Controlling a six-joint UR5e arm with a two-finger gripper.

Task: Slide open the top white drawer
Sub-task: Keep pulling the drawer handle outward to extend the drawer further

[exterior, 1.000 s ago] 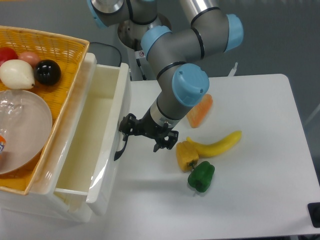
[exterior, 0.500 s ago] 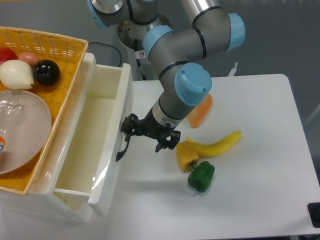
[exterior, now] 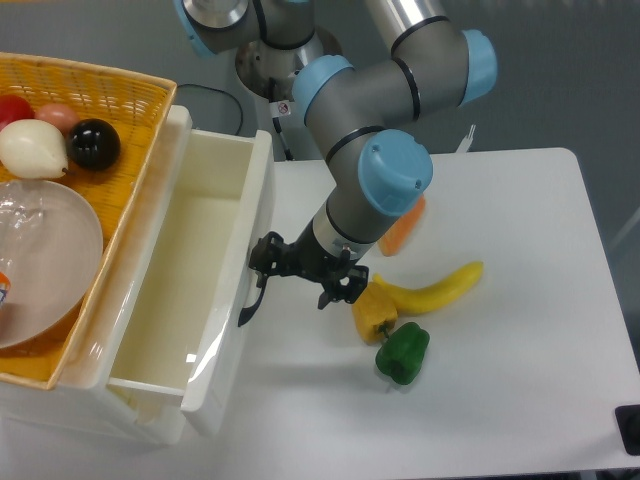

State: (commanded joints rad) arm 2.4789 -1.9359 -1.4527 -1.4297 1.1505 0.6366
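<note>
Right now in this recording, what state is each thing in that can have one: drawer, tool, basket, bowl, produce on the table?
Top white plastic drawer: pulled well out, tray empty.
Curved black handle: at the tool's fingers.
Two-finger black tool: open at the handle.
Yellow woven basket: on the cabinet top, holding round produce and a bowl.
Clear bowl: upright in the basket.
Yellow banana, yellow pepper, green pepper: lying loose on the white table.

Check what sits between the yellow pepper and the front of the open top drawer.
In the camera view, only the gripper lies there, reaching from beside the yellow pepper to the black handle on the top white drawer. Otherwise that stretch shows bare table.
</note>
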